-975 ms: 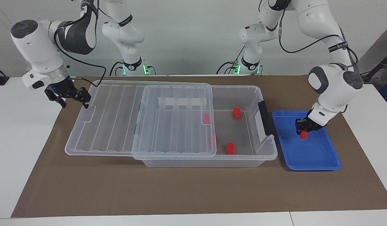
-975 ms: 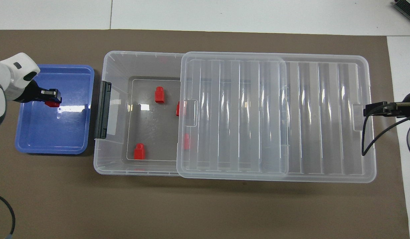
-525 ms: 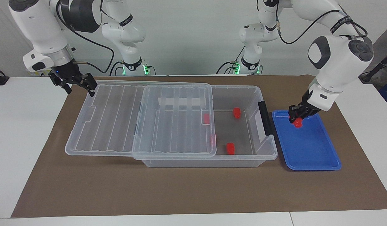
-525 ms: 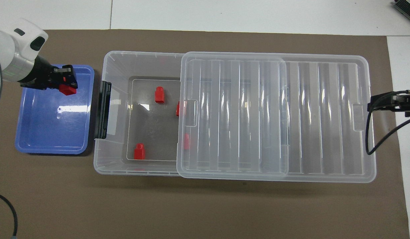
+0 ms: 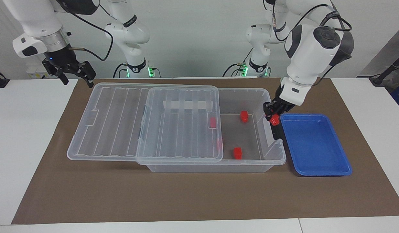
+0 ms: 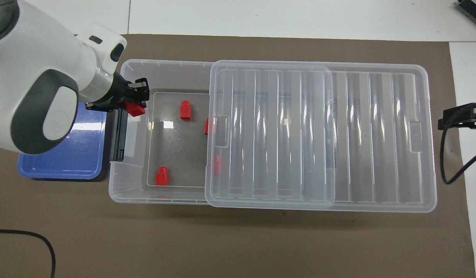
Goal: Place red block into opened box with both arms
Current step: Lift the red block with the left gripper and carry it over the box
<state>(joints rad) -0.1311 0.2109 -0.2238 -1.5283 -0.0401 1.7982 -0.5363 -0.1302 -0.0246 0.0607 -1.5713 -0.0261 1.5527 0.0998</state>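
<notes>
Brown mat on your white table [image 5: 31,136], pale wall | left gripper [image 5: 273,116] pinches red block [image 5: 275,120] above box [image 5: 277,158] rim at its black-bar end, beside blue tray [image 5: 316,168] | right gripper [image 5: 75,76] spread, empty, waiting above lid [image 5: 105,123] corner.

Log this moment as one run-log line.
left pincer: shut on red block, over box end rim | right pincer: open, waiting
</notes>
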